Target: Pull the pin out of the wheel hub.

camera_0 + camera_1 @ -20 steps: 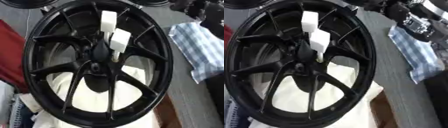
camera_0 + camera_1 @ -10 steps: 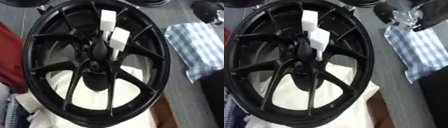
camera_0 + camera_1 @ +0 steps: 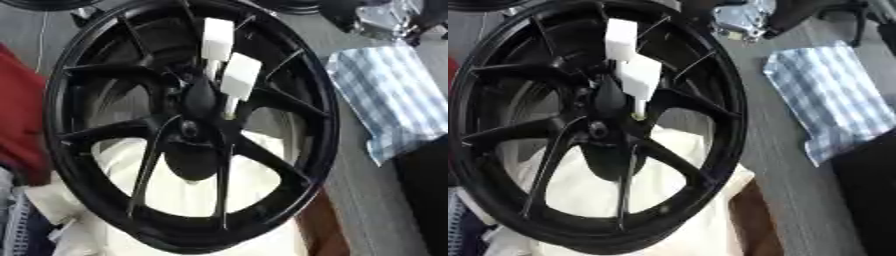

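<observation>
Right eye view shows the right hand (image 3: 750, 20) at the top edge, a silver and black shape just past the rim of the wheel (image 3: 726, 125); whether its fingers are apart or together I cannot tell. No left hand appears in either view. Closest to that hand stand two white-headed pins: the upper pin (image 3: 620, 39) near the hub, and the lower pin (image 3: 640, 79), whose thin stem runs down into the wheel hub (image 3: 605, 112) at the centre of the black spokes. Beneath the wheel lies a cream cloth (image 3: 658, 200), and a blue checked cloth (image 3: 833, 100) sits apart on the grey worktop (image 3: 785, 175) to the right. Judging by this, the step in hand is the approach, with nothing grasped yet. Next, the hand would need to come down over the spokes, close on a white head, and draw it out along the stem's line.
</observation>
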Controlling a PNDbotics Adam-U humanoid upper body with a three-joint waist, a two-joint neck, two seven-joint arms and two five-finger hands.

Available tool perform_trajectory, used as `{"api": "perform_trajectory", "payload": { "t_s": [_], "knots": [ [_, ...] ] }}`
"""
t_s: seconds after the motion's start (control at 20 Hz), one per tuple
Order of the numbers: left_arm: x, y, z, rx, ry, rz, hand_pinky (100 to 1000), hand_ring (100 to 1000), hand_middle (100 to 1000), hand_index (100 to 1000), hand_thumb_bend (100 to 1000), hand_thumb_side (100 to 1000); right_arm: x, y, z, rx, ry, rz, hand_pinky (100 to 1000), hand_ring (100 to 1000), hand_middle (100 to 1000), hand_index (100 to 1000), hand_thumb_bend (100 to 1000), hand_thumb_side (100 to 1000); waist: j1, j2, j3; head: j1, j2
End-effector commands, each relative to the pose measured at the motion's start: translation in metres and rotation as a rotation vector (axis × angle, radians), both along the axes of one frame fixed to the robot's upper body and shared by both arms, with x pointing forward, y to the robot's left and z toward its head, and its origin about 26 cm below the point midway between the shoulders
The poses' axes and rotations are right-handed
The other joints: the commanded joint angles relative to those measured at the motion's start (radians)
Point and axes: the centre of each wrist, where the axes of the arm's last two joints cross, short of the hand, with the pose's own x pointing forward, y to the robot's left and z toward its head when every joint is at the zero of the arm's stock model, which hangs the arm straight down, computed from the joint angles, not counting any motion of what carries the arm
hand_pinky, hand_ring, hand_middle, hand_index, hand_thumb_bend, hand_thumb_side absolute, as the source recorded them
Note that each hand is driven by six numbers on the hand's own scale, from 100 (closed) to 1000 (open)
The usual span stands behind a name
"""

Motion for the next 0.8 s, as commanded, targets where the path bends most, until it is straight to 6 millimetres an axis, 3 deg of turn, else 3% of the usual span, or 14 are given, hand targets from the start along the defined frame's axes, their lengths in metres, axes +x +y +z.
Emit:
{"api": "perform_trajectory", "payload": {
  "t_s": [0.05, 0.45, 0.8],
  "knots": [
    [-0.003, 0.000, 0.011, 0.031, -0.033, -0.009, 661, 558, 563, 712, 100, 569, 0.014, 0.002, 0.002, -0.011, -0.013, -0.041, 971, 1000, 788, 853, 100, 481, 0.002, -0.022, 0.005, -0.008, -0.009],
    [-0.002, -0.001, 0.012, 0.034, -0.034, -0.016, 661, 556, 563, 712, 100, 569, 0.046, 0.014, -0.007, -0.066, -0.035, -0.090, 965, 1000, 791, 864, 100, 515, -0.004, -0.013, 0.017, -0.008, -0.022],
    [-0.003, 0.001, 0.010, 0.032, -0.026, -0.009, 662, 555, 562, 711, 100, 571, 0.028, 0.019, -0.010, -0.119, -0.133, -0.082, 959, 1000, 780, 892, 100, 578, -0.004, -0.011, 0.013, 0.009, -0.012]
  ]
}}
